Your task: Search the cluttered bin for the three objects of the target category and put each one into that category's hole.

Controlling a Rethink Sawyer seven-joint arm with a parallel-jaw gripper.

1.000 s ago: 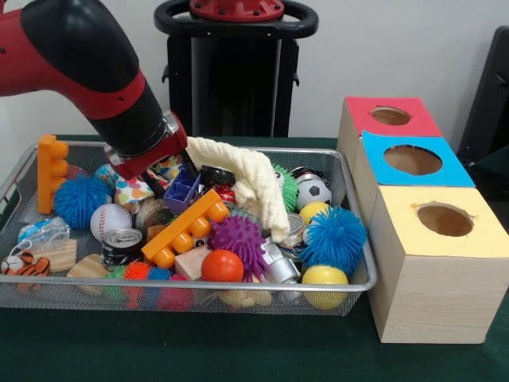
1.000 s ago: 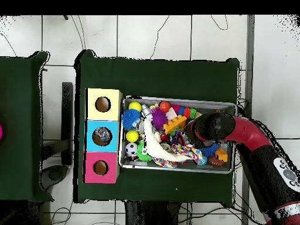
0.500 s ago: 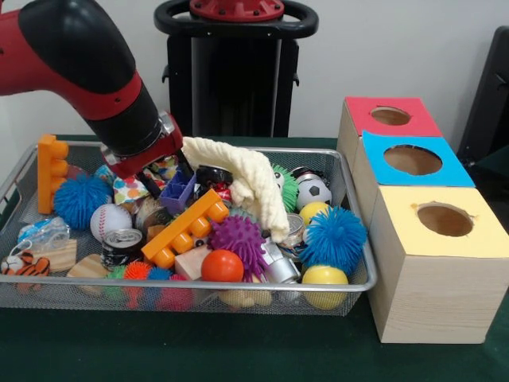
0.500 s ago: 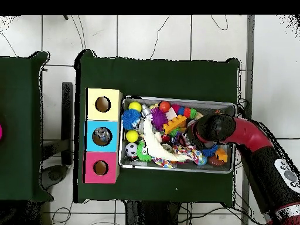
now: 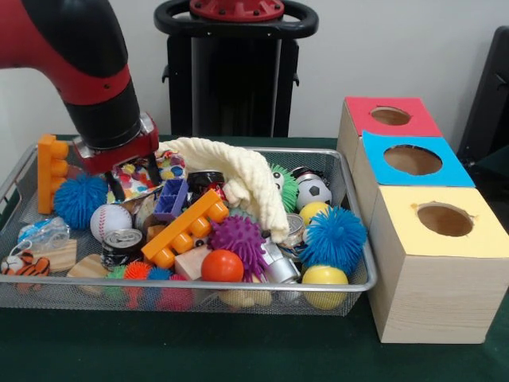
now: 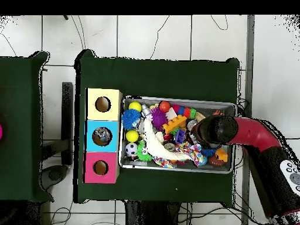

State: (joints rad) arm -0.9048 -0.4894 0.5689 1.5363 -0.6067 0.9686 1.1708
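Here, in the front view, the red and black arm (image 5: 79, 64) comes down over the left part of the wire mesh bin (image 5: 350, 239), and its gripper (image 5: 131, 179) sits low among the toys beside a multicoloured patterned cloth (image 5: 143, 171). The claw is open; its two fingers are spread wide apart. A cream knitted cloth (image 5: 246, 179) arches from near the gripper toward the right, its far end hanging down by a blue spiky ball (image 5: 334, 237). An orange building block (image 5: 187, 227) lies on a diagonal, its long axis rising from lower left to upper right. A purple spiky ball (image 5: 238, 241), an orange ball (image 5: 222, 267), a baseball (image 5: 110, 220) and a soccer ball (image 5: 313, 191) lie in the bin. To the right stand three boxes with holes: red (image 5: 391, 116), blue (image 5: 412, 160) and yellow (image 5: 444, 220).

From overhead, the arm (image 6: 258, 140) enters from the right, hiding the gripper altogether. The cream cloth (image 6: 153, 143) runs lengthwise across the bin's width. Only this view shows something lying inside the blue box's hole (image 6: 102, 136).
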